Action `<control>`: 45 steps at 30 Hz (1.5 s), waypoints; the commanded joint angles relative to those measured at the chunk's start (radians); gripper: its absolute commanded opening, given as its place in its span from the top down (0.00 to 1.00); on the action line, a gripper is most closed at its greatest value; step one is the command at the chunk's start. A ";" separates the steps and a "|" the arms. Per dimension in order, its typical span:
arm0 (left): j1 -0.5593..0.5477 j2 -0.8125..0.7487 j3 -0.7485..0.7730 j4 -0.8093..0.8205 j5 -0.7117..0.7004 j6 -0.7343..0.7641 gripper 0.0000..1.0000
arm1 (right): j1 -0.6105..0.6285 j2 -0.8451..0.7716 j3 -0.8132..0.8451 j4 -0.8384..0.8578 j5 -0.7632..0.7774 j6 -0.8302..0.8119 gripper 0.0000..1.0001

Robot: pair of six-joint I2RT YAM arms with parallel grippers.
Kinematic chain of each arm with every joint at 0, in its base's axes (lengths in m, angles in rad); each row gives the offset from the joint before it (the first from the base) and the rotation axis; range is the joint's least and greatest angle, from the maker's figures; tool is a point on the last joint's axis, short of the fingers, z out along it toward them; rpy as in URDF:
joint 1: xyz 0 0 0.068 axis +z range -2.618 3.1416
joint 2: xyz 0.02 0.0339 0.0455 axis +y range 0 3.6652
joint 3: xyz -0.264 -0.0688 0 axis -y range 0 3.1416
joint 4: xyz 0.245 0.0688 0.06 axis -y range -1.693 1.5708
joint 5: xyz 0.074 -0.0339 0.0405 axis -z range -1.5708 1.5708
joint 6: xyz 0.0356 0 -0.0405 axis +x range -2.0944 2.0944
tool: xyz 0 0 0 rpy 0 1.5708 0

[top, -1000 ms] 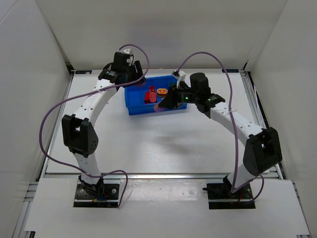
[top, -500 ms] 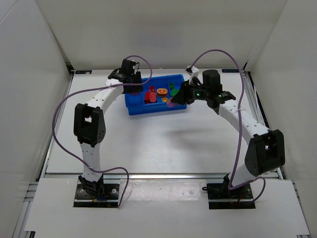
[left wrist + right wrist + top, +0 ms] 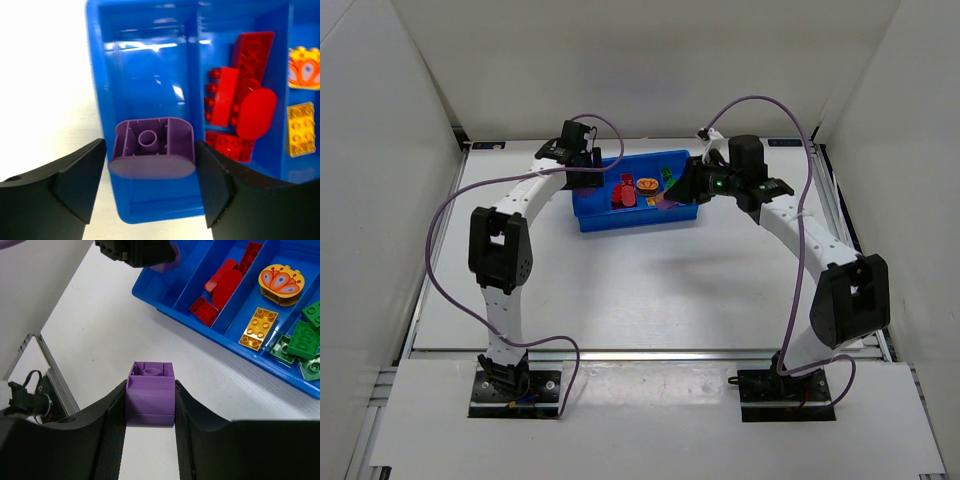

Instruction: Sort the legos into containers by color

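The blue tray (image 3: 620, 222) lies at the back centre. My left gripper (image 3: 588, 183) is letting go of a purple oval brick (image 3: 151, 162), underside towards the camera, above the tray's bare leftmost compartment (image 3: 150, 75). My right gripper (image 3: 668, 200) is shut on a purple block (image 3: 150, 400) and holds it above the tray's front edge. Red bricks (image 3: 240, 100) fill the second compartment. An orange oval (image 3: 281, 279) and a yellow brick (image 3: 257, 327) lie in the third. Green bricks (image 3: 302, 340) lie in the fourth.
White walls close the table in on the left, back and right. A metal rail (image 3: 640, 352) runs along the near edge. Purple cables (image 3: 435, 250) loop off both arms. Both grippers hang close together over the tray.
My left gripper has come down over the tray's left end, carrying the purple oval. My right gripper has moved back and right along the tray's front with its purple block.
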 commanded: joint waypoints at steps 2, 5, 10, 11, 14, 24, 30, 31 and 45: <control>0.013 -0.025 0.003 -0.007 0.093 0.019 0.12 | -0.014 0.018 0.059 0.037 -0.017 0.061 1.00; 0.011 -0.036 -0.001 -0.005 0.145 0.040 0.03 | -0.014 0.028 0.063 0.035 -0.023 0.078 1.00; 0.011 -0.210 -0.156 0.167 0.298 0.097 0.08 | -0.032 0.042 0.070 0.029 -0.011 0.159 1.00; 0.010 -0.264 -0.218 0.241 0.343 0.118 0.10 | -0.044 0.047 0.068 0.029 -0.006 0.178 1.00; -0.041 -0.443 -0.394 0.380 0.476 0.263 0.16 | -0.054 0.059 0.076 0.011 0.006 0.251 1.00; -0.283 -0.891 -0.966 0.677 0.484 0.942 0.21 | -0.048 0.090 0.097 -0.008 -0.003 0.526 1.00; -0.419 -0.928 -1.117 0.957 0.290 1.117 0.29 | -0.029 0.105 0.168 -0.049 0.035 0.690 1.00; -0.433 -0.924 -1.128 0.987 0.274 1.169 0.29 | -0.020 0.107 0.178 -0.051 0.041 0.706 1.00; -0.523 -0.763 -1.036 1.251 0.059 1.234 0.24 | 0.038 0.121 0.217 -0.058 0.138 0.848 1.00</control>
